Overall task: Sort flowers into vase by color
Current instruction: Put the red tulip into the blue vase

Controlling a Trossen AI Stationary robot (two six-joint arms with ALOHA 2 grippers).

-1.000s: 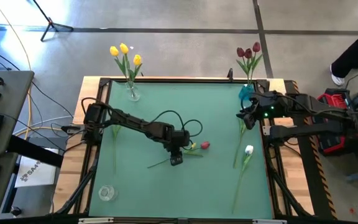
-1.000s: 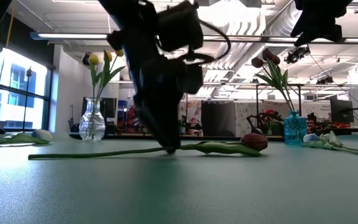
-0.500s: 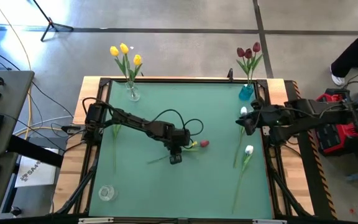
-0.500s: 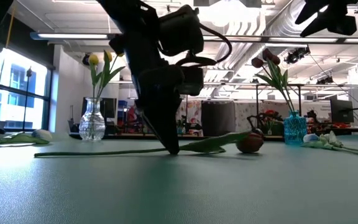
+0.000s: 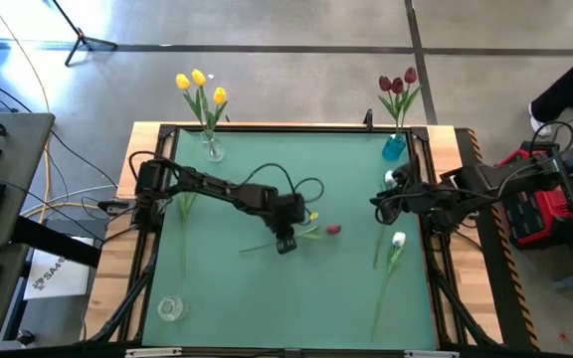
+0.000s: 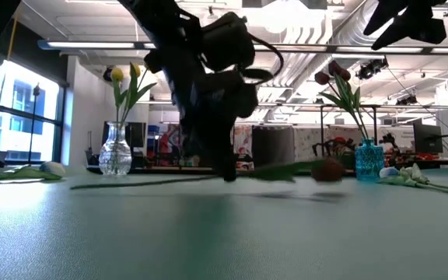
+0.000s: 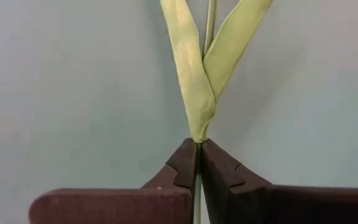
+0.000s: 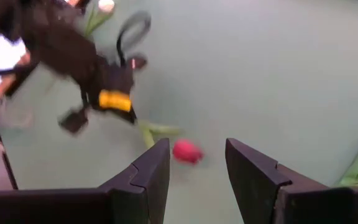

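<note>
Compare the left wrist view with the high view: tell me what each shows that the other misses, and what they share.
Only the left wrist view shows the left gripper fingers pressed shut on the thin green stem, just below where two leaves fork.

Only the high view shows the red tulip head, the yellow tulips' vase, the red tulips' blue vase, a white tulip lying on the mat, an empty glass vase, and the right gripper.

Both show the left gripper on the red tulip's stem over the green mat.
</note>
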